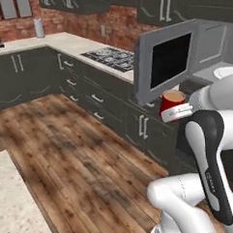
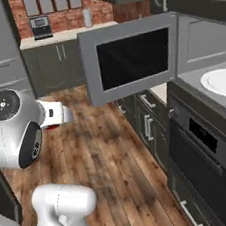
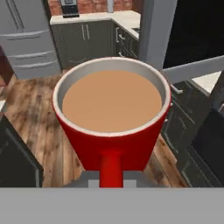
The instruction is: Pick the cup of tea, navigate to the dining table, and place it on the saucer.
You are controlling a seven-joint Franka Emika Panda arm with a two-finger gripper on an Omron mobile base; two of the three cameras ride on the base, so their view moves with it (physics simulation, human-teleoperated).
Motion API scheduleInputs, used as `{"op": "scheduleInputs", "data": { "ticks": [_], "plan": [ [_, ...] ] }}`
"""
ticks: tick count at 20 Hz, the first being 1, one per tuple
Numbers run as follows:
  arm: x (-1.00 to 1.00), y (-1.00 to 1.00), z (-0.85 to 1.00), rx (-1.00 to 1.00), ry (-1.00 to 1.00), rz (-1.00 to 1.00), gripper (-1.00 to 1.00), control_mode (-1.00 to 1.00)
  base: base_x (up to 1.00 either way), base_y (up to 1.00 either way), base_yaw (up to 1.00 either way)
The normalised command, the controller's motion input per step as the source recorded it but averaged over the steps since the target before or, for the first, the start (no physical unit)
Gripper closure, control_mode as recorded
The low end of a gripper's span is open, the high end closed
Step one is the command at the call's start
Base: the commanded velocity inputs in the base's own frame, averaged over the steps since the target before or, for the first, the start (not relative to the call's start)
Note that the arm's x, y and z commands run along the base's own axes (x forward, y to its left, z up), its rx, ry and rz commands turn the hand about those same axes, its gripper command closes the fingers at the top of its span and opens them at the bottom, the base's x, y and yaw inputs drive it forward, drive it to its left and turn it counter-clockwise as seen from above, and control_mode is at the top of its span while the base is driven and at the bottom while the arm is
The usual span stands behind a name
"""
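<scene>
- Pincer (image 1: pixel 179 114) is in front of the cup of tea (image 1: pixel 172 105) in the left base view, at the end of the white arm (image 1: pixel 212 147); its fingers are not clear against the cup and the wrist, so the grip itself is hard to see.
- From the hand view, the cup of tea (image 3: pixel 111 118) sits right up against the camera, handle pointing straight down toward the pincer, with only a grey scrap of finger showing beside the handle at the bottom edge. The pincer looks clamped on the cup, which hangs in the air with nothing under it.
- Brown tea reaches close to the rim, and the cup is upright.
- In the right base view only a sliver of red (image 2: pixel 51 126) peeks out beneath the white wrist; the rest of the cup is blocked by the arm's big joint (image 2: pixel 16 127).
- Held cup is above the wooden floor (image 1: pixel 77 159), just in front of the open microwave door (image 1: pixel 166 62), not touching it.
- Behind that door the microwave cavity (image 2: pixel 201 43) is partly cut off by the frame edge, and a large white plate (image 2: pixel 224 81) lies inside, cropped at the right.
- Along the far wall runs a light worktop (image 1: pixel 61 43) over dark cabinets, with a stove top (image 1: pixel 110 57) set into it.
- Small items on that far worktop are too blurred to name.
</scene>
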Motion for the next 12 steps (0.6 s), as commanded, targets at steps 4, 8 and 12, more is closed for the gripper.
{"op": "scheduleInputs", "data": {
  "ticks": [4, 8, 12],
  "plan": [
    [0.0, 0.0, 0.0, 0.0, 0.0, 0.0, 1.0, 1.0, -0.03, -0.11, 0.99],
    [0.0, 0.0, 0.0, 0.0, 0.0, 0.0, 1.0, 1.0, -0.05, -0.19, 0.92],
    [0.0, 0.0, 0.0, 0.0, 0.0, 0.0, 1.0, 1.0, -0.14, -0.18, 0.87]
  ]
}}
